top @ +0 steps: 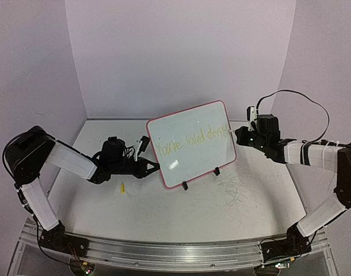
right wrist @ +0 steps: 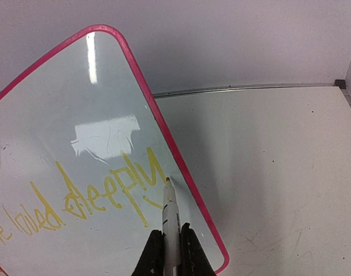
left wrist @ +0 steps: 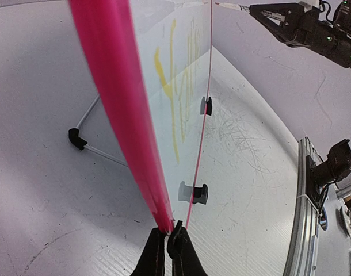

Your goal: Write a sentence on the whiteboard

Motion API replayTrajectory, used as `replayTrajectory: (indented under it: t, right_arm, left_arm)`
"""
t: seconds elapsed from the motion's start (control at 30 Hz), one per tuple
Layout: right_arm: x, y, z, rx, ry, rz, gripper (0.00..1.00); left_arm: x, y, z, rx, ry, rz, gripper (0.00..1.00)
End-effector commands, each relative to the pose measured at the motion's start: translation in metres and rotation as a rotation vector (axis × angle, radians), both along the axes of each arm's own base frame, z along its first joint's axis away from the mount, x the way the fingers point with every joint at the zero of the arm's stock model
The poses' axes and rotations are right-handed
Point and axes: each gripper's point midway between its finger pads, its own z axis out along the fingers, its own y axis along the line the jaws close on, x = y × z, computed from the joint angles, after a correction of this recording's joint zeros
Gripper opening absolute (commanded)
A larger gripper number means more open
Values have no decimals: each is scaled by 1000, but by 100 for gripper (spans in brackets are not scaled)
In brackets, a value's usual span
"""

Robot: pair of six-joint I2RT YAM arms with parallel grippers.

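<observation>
A small rectangular glossy whiteboard (top: 191, 144) with rounded corners and a thin pink-red rim stands near the middle of the white table (top: 164, 221), propped on a silver-grey wire stand (left wrist: 77, 140) and leaning back a little. Two black clips (left wrist: 195, 194) hold its lower edge.

Across the board runs the sentence (top: 190, 141), a single line of thin pale-yellow handwriting; the right wrist view reads "loved deeply" (right wrist: 106, 195), and the words before it run off the picture's left edge.

The left gripper (left wrist: 167, 231) is clenched on the whiteboard's pink-red rim at the lower left edge, its two black fingers (left wrist: 155, 253) pinched together with the rim between them. In the top view it reaches in low from the left (top: 154, 168).

The right gripper (right wrist: 171, 238) grasps a slim white marker (right wrist: 170, 207) with a yellow tip, the barrel lying between its fingers and pointing at the board. The tip sits just beside the last letter of "deeply" and close to the right rim; whether it touches the surface cannot be told. In the top view this gripper (top: 239, 135) is at the board's right edge.

On the table, faint grey scribbly scratch marks (top: 236, 192) lie in front of the board to its right, and a small yellow piece (top: 122, 187) lies below the left arm, well apart from the board.
</observation>
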Motion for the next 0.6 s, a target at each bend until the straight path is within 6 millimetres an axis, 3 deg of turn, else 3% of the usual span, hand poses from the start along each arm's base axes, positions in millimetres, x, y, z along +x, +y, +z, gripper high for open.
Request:
replayTrajectory:
  t: [0.0, 0.57]
  right_arm:
    - [13, 6, 25, 23, -66, 2, 0]
    - [21, 7, 7, 1, -43, -10, 0]
  left_arm:
    - [-1, 11, -25, 93, 56, 25, 0]
    - [-2, 11, -24, 91, 59, 22, 0]
